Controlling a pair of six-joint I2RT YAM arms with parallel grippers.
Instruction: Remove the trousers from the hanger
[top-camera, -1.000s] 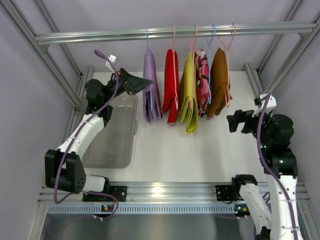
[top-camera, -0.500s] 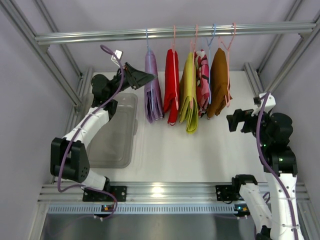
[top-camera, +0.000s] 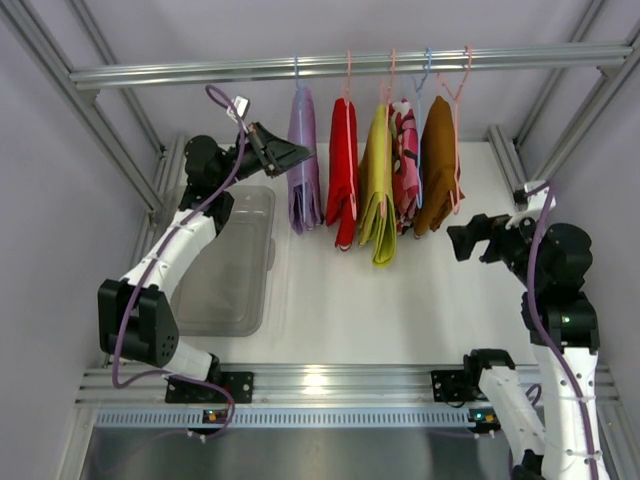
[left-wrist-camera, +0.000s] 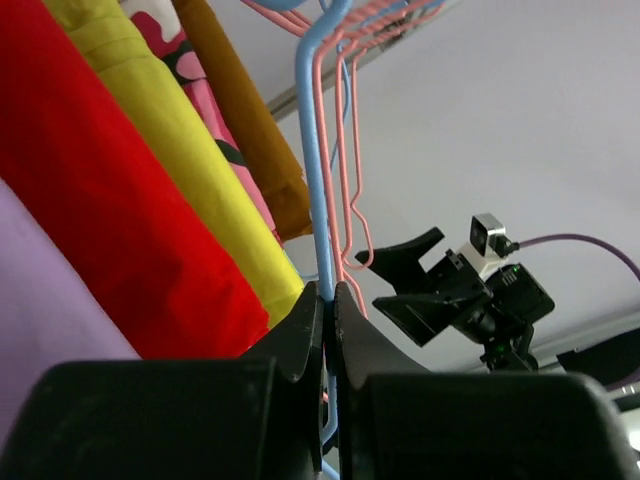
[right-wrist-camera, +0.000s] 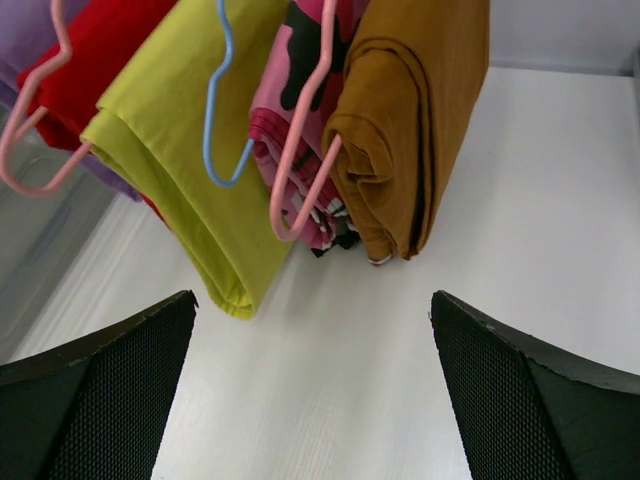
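Lilac trousers, red trousers and yellow-green trousers hang folded over wire hangers on the rail. My left gripper is at the upper left side of the lilac pair. In the left wrist view its jaws are shut on the thin blue hanger wire, with lilac cloth and red cloth to the left. My right gripper hangs open below the garments at the right, with bare table between its fingers.
A pink patterned garment and a brown one hang at the right end of the row. A clear plastic bin lies on the table under my left arm. Metal frame posts stand at both sides.
My left gripper moved slightly right to the lilac trousers' hanger, then closed on its blue wire. My right arm shifted only slightly.
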